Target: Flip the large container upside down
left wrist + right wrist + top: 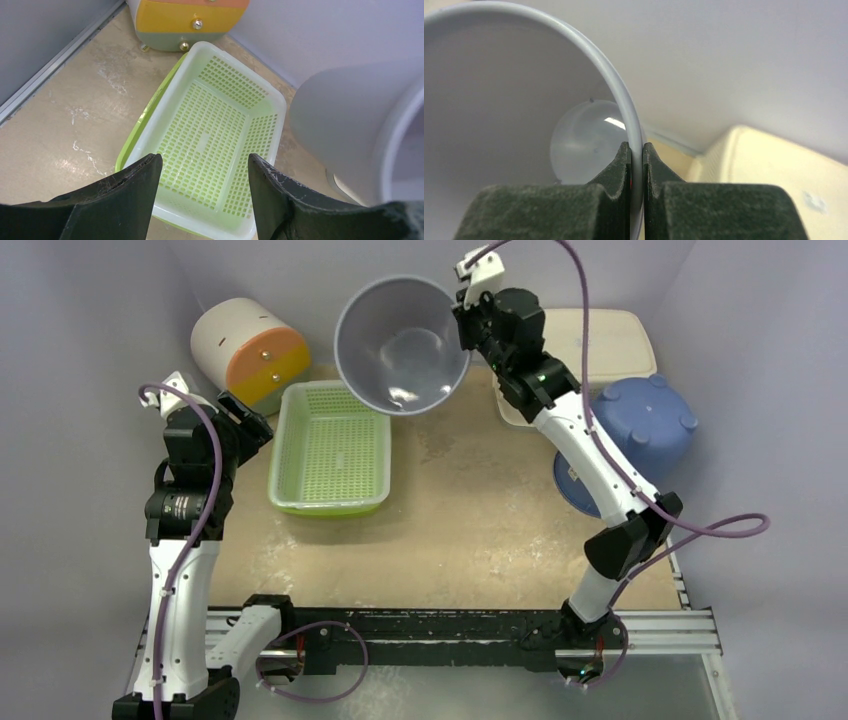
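while right gripper pinches rim of grey container, left gripper spread beside basket

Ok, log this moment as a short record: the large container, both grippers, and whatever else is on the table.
large container: grey, tilted, mouth facing the top camera, not yet upside down
right gripper: shut on the container's rim, one finger inside, one outside
left gripper: open, holding nothing, beside the green basket
green basket: empty, upright on the table, left of the container
other items: drawer unit back left; blue container and cream lid on the right
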